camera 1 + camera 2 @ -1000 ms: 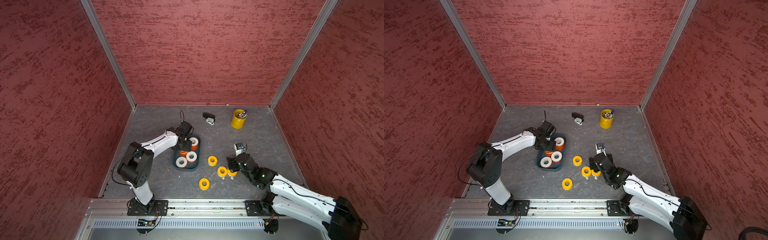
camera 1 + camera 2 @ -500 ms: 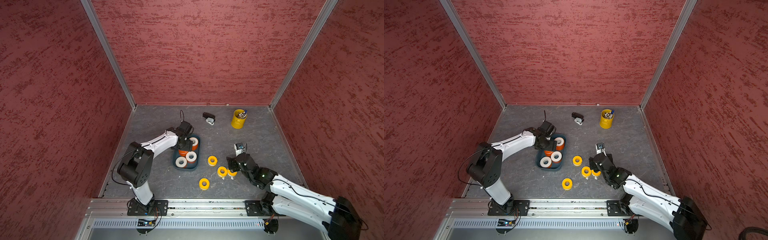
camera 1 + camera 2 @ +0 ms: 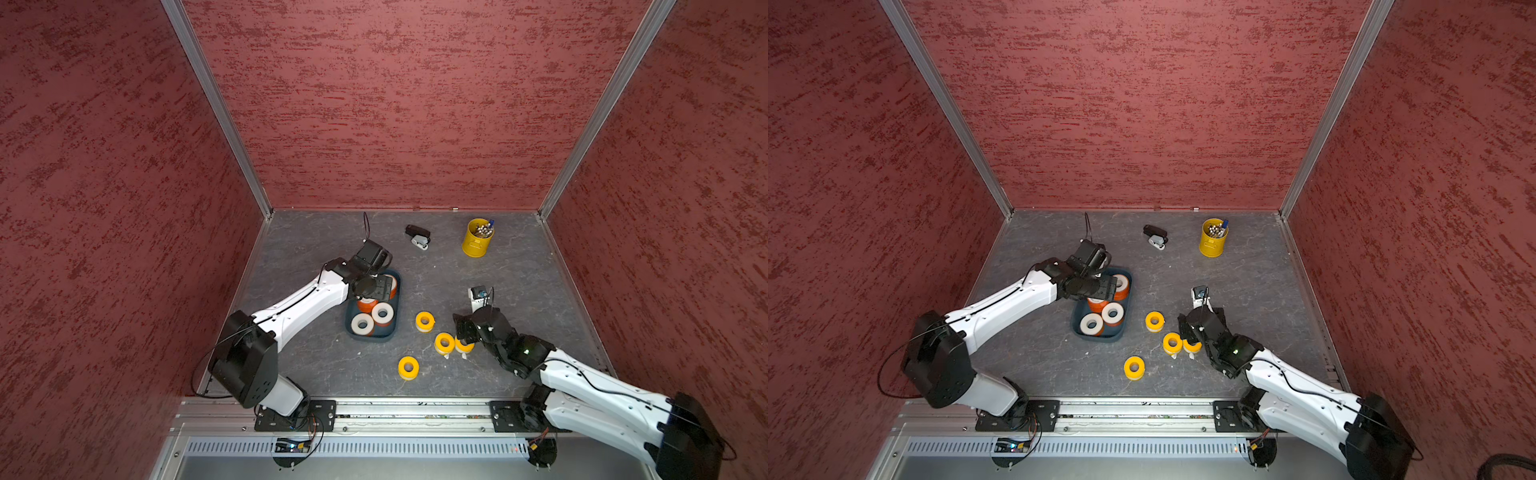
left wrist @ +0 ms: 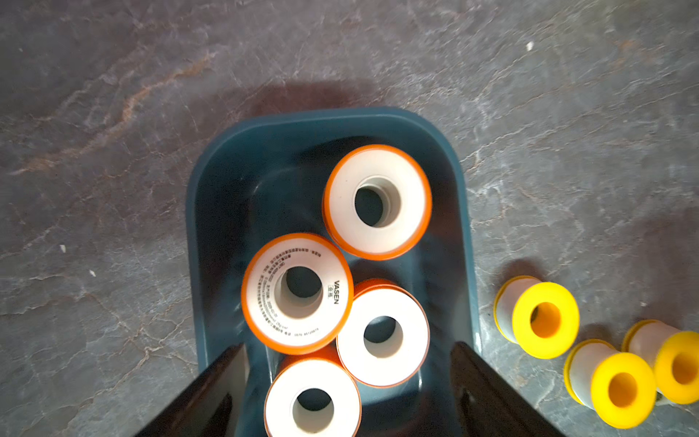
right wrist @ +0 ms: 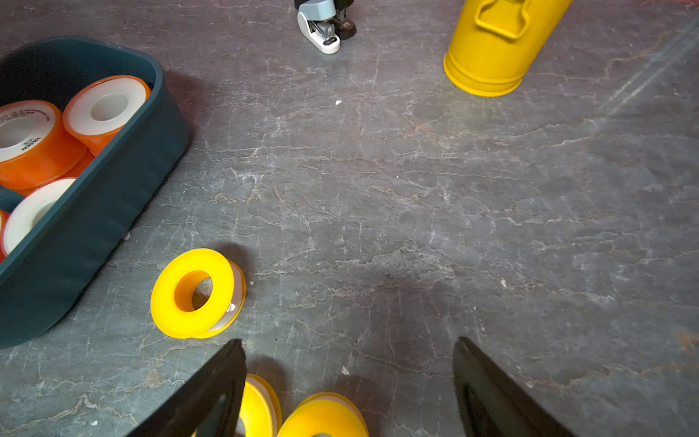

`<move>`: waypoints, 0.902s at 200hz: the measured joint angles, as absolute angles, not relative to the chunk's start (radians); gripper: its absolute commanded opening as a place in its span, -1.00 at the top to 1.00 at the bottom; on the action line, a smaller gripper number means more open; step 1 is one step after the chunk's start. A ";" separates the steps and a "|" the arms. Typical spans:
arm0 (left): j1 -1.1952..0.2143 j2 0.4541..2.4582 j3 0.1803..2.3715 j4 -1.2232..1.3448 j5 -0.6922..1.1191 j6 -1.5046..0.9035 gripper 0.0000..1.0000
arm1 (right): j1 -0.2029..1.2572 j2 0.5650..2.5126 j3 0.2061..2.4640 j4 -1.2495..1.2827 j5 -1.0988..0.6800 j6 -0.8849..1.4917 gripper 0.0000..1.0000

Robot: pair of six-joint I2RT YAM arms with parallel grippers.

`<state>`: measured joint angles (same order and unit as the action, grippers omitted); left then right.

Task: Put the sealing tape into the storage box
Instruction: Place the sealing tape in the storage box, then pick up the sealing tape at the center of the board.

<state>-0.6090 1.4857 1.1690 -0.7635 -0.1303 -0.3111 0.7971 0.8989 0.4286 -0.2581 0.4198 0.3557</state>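
The left tool (image 4: pixel 347 345) hangs above the box (image 3: pixel 392 332), jaws wide and holding nothing. In both top views it hides part of the box's far half. The box, a shallow dark teal tray with rounded corners, sits on the grey desk (image 3: pixel 316 357) left of centre and holds all four orange rolls (image 3: pixel 1092 324), each with orange sides, white faces and a round centre hole. In the left wrist view one (image 4: pixel 378 202) lies flat by itself. A printed one (image 4: pixel 297 293) rests on top of the other two (image 4: pixel 382 336), and one of these (image 4: pixel 312 401) lies between the tool's fingers (image 4: pixel 212 393), apart from both fingers. Right of the box, four yellow rolls (image 3: pixel 424 321) lie on the desk; they are smaller, with yellow flanges, a pale band of tape between them and a centre hole. One is near the box wall, one (image 3: pixel 408 367) lies alone toward the desk's front edge, and two (image 3: pixel 444 343) sit close together farther right. The right tool (image 5: pixel 348 339) hovers over that pair, jaws wide, gripping nothing. The rightmost roll (image 5: pixel 321 416) shows between its fingers and the neighbour (image 5: pixel 261 408) is partly behind one finger; whether either touches the tool I cannot tell.
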 measured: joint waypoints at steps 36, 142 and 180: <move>-0.617 1.372 1.167 -0.809 -0.160 -0.331 -0.75 | 0.797 0.901 0.429 -0.258 0.420 0.356 -0.74; -0.621 0.937 1.082 -1.006 -0.271 -0.384 -0.79 | 0.797 0.911 0.429 -0.258 0.419 0.355 -0.77; -0.622 0.826 1.046 -1.060 -0.301 -0.388 -0.80 | 0.797 0.935 0.431 -0.259 0.418 0.355 -0.78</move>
